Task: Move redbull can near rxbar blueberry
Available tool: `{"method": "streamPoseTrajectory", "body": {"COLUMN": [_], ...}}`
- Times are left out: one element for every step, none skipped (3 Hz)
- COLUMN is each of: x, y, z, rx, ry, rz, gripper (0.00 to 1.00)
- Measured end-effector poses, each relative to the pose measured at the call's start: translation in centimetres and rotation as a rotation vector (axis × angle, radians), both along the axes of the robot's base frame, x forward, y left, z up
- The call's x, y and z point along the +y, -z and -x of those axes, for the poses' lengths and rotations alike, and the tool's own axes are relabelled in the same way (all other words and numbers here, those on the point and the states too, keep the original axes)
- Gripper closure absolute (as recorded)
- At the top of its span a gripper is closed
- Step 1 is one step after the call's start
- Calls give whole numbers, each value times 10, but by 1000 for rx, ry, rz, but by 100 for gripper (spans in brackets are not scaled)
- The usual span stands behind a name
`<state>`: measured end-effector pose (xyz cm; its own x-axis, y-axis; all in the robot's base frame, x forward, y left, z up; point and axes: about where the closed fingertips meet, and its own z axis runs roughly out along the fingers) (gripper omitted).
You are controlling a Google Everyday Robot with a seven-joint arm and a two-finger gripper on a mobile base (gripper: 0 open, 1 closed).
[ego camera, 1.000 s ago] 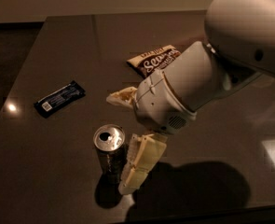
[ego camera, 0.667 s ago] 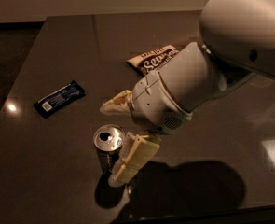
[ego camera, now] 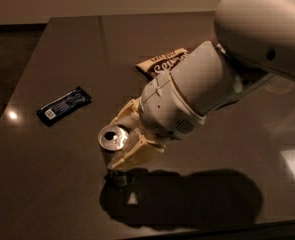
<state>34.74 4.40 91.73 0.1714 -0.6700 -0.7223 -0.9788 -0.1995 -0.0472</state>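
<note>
Across the view, a dark brown table (ego camera: pixel 62 194), flat and polished to a gloss, with pale glints of light near its left and right edges and a broad black shadow (ego camera: pixel 197 199) beneath the machine.

Above it, reaching down from the upper right, a bulky robot arm (ego camera: pixel 257 29) in smooth off-white shell, domed at the top, barrel-shaped at the wrist, much where seen a second earlier.

Behind the wrist and partly hidden by it, a crinkled brown-and-cream snack bag (ego camera: pixel 159 64), unmoved.

At the arm's tip, left of centre towards the table's front, the gripper (ego camera: pixel 118 143): two blunt cream-coloured fingers (ego camera: pixel 137 154), spread wide on either side of the can (ego camera: pixel 113 137) a second ago, now drawn in but not yet clamped against its sides.

To the left and well apart, unmoved, the blueberry bar (ego camera: pixel 64 105): flat, rectangular, dark blue wrapper with pale lettering and a small white patch at its lower-left end, lying aslant.

Between the fingers, the can itself: slim and round, bright silver lid with pull-tab turned to the camera, dark grey sides mostly covered, leaning a little, lid slightly higher in view than before, base at or just above the tabletop, hard to tell which.
</note>
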Motion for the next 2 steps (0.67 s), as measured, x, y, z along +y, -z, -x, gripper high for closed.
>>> {"method": "streamPoseTrajectory", "body": {"x": [8,23], "y": [-15,-31], "z": [-15,-38], "rx": [-20,-36], "ry": [13,31], "rz": [13,22], "gripper": [88,100]}}
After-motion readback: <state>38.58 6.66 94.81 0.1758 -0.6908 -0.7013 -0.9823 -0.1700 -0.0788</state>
